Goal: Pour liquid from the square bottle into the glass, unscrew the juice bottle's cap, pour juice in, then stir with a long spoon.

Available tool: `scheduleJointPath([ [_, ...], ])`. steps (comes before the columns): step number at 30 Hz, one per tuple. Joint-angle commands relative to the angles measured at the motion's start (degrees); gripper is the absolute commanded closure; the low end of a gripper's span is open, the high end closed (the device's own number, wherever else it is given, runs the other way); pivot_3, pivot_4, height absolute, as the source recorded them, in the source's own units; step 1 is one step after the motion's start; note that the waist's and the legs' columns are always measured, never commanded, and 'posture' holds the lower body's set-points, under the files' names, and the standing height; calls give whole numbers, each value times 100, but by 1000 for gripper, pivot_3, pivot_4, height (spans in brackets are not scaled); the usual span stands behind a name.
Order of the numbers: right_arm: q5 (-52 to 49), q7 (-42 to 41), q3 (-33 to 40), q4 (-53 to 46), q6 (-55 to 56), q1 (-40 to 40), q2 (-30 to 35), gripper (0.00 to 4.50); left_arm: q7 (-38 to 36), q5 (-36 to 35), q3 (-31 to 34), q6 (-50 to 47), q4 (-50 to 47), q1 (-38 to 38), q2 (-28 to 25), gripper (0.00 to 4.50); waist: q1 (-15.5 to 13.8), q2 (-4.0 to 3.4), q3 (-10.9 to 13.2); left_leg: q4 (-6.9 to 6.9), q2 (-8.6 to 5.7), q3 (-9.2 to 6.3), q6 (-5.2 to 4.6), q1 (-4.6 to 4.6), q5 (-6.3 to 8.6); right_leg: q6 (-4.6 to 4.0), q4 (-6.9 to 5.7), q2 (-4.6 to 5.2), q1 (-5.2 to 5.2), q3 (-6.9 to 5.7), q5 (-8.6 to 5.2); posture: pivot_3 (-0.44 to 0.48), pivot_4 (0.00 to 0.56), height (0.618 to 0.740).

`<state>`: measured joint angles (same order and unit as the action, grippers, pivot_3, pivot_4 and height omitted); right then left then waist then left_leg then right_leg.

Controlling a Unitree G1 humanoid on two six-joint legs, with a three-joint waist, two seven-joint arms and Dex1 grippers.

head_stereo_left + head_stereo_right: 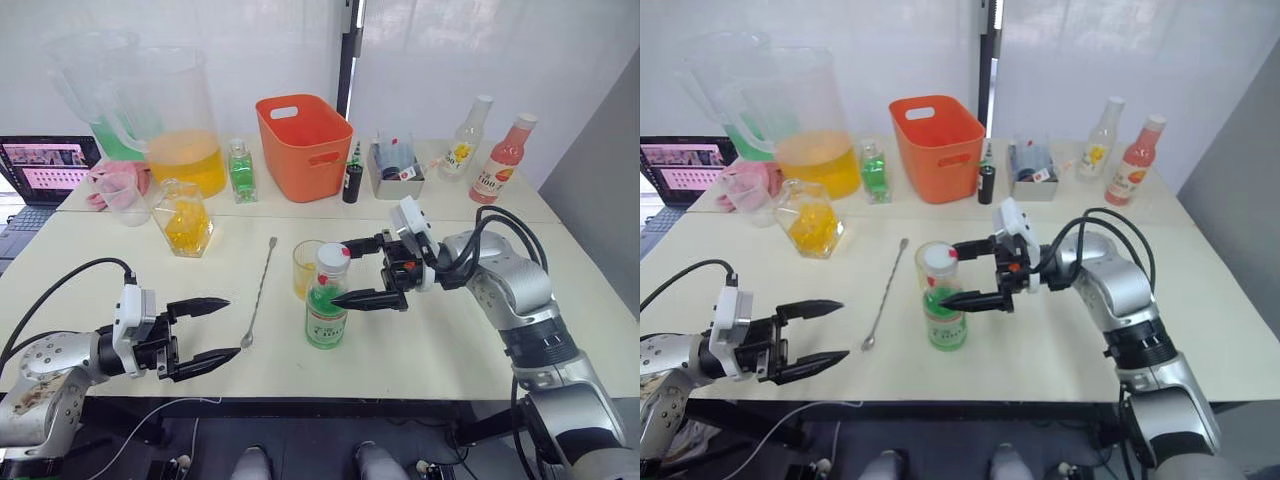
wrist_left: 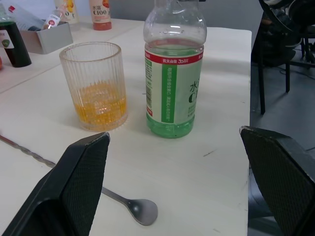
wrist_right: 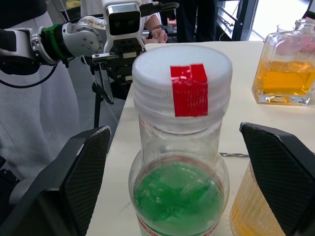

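Head pair: set high, facing forward and down over the table (image 1: 420, 350); both eyes cover the same ground, slightly offset sideways.
Left wrist: low near the tabletop, looking along its own fingers (image 2: 83, 182) toward the glass (image 2: 96, 83) and juice bottle (image 2: 174, 73), close range.
Right wrist: at cap (image 3: 182, 78) height, very near the juice bottle, facing back toward the left gripper (image 3: 106, 73).
Shared: juice bottle and glass appear in all views; spoon (image 1: 258, 290) in head and left wrist views.
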<state>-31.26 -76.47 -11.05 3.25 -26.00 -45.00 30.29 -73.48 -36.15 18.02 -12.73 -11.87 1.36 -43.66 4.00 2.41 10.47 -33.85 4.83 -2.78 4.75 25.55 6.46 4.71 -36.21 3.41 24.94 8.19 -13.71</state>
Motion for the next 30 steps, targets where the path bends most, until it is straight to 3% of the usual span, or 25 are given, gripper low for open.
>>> scheduleJointPath([
  [1, 73, -119, 22, 19, 147, -166, -106, 879, 70, -104, 138, 43, -202, 37, -29, 0, 1, 0, 0, 0, 0, 0, 0, 0, 0, 0, -1, 0, 2, 0, 0, 0, 150, 740],
  [7, 179, -193, 79, 64, 207, -106, -147, 2923, 105, -85, 107, 68, -152, -18, -45, 0, -4, -1, 0, 0, 0, 1, 0, 0, 0, 0, 0, 0, 1, 0, 0, 0, 150, 740],
  [9, 181, -177, 115, 1, 231, -64, -133, 3274, 94, -79, 97, 79, -133, -32, -46, 0, -5, -1, 0, 0, 0, 1, 0, 0, 0, 0, 0, 0, 1, 0, 0, 0, 150, 740],
  [16, -55, 313, 448, -997, -120, 372, 88, 3282, -19, -84, -99, 44, 19, -299, -27, 0, -25, -1, 0, 0, 0, 1, 0, 3, 0, 0, 2, 0, 1, 0, -1, 0, 150, 740],
  [23, -561, 2222, 958, -2791, -1612, 1084, 92, 3282, -212, 4, -489, 92, 428, -780, 62, 0, -8, 0, 0, 0, -1, 2, 0, 3, 0, 0, -2, 0, 6, 2, 0, 0, 150, 740],
  [30, -916, 4055, 1256, -4111, -2577, 1735, -353, 3282, -517, 152, -910, 213, 1034, -1455, 222, 0, -13, 0, 0, -3, -1, 1, 0, 6, 0, 0, -1, 0, 6, 3, 0, 0, 150, 740],
])
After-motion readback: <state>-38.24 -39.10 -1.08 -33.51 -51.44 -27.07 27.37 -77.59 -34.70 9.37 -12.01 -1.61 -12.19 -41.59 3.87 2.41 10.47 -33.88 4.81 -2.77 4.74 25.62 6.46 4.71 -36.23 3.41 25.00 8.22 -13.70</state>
